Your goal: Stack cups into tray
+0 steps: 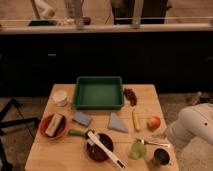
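Wooden table (pixel 65 155) with a bunch of stuff on it. The tray (pixel 99 80), big and dark green, sits at the back middle with nothing inside, just bare bottom.

Both cups are down at the front right corner, well apart from the tray. The pale green cup (pixel 137 149) stands upright, and the dark grey cup (pixel 160 157) is just beside it, a bit closer to the corner. Neither is stacked on the other. A thin metal utensil (pixel 153 143) lies just behind them, and I can't tell if it touches either one.

The robot's white arm (pixel 196 127) comes in from the right. Its claw (pixel 168 136) is at the arm's lower left end, over the right edge of the table, near the apple (pixel 153 122) and just behind the dark grey cup. The fingers are apart and nothing is in them.

The other stuff:
- a small white cup (pixel 60 97) left of the tray
- an orange-red bowl (pixel 44 131) at the left with a pale block in it
- a dark bowl (pixel 95 152) at the front middle, with a long white utensil (pixel 106 150) lying across it
- two bluish pieces (pixel 81 118) in the middle of the table
- a yellow stick-shaped thing (pixel 134 120) next to the apple
- a dark red cluster (pixel 130 95) right of the tray
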`<state>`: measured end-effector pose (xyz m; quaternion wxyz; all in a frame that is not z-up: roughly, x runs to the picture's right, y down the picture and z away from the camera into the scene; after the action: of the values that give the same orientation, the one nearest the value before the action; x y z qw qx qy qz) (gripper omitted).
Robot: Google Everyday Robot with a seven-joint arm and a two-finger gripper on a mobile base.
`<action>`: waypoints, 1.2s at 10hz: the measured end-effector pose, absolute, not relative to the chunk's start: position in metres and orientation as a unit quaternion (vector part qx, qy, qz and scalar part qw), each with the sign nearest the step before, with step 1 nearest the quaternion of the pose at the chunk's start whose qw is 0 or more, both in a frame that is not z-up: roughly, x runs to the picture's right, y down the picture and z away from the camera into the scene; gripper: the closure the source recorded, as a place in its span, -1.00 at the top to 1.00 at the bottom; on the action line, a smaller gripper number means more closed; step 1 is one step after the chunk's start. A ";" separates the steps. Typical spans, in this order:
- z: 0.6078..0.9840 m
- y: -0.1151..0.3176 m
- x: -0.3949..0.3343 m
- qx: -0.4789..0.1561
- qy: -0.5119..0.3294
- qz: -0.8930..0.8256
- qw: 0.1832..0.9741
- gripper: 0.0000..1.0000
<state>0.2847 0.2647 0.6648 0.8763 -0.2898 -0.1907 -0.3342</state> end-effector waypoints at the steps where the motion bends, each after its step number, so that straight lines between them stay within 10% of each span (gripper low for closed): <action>1: 0.665 0.265 0.285 -0.289 -0.191 -0.333 0.877 0.60; 12: 0.662 0.292 0.299 -0.303 -0.141 -0.237 0.912 0.60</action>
<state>0.2985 0.2923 0.6622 0.9121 -0.3032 -0.1411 -0.2369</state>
